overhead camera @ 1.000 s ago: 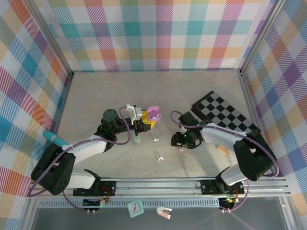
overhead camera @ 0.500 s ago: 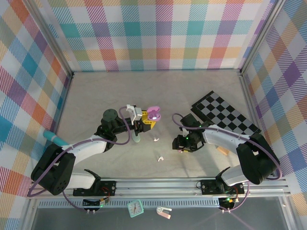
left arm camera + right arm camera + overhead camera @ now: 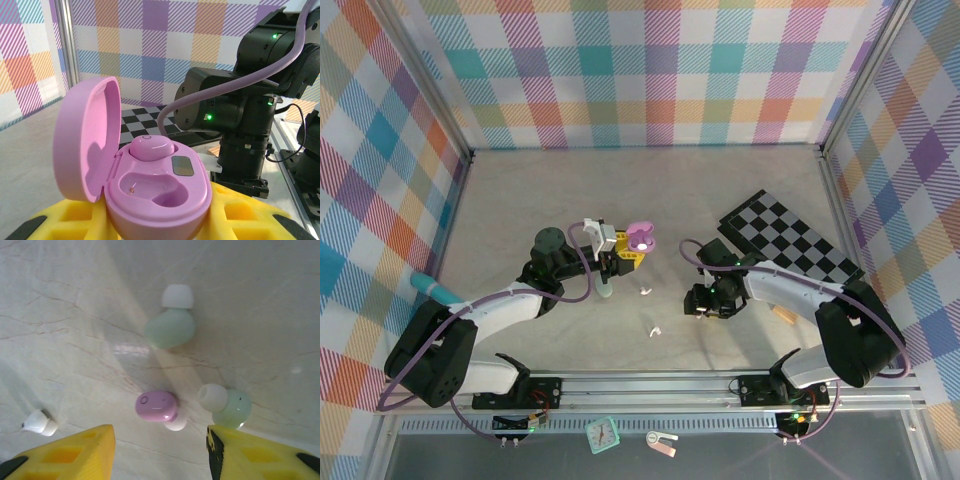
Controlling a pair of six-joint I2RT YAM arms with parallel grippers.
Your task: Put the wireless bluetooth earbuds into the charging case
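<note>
Currently the left gripper (image 3: 155,222) is clamped on the open purple case (image 3: 165,212). Its yellow fingers (image 3: 222,200) press the base from both sides, so the case sits upright between them. The lid (image 3: 82,137) stands swung up at the left of this wrist view. In the socket farther from the gripper rests the seated bud (image 3: 151,147), also purple; the nearer socket (image 3: 150,187) is bare. Straight ahead of this gripper, beyond the case, stands the right arm (image 3: 230,115), with a checkerboard (image 3: 142,122) behind it. The right gripper (image 3: 159,437) points down at the table (image 3: 75,315) with its jaws parted and nothing gripped. The loose purple bud (image 3: 156,406) lies on the table just ahead of the gap between its fingertips, touching neither. The near mint bud (image 3: 231,409) lies just beside the fingertip at the right of that wrist view. The far mint bud (image 3: 170,329) lies farther ahead, and a white bud (image 3: 40,422) sits just off the other fingertip.
</note>
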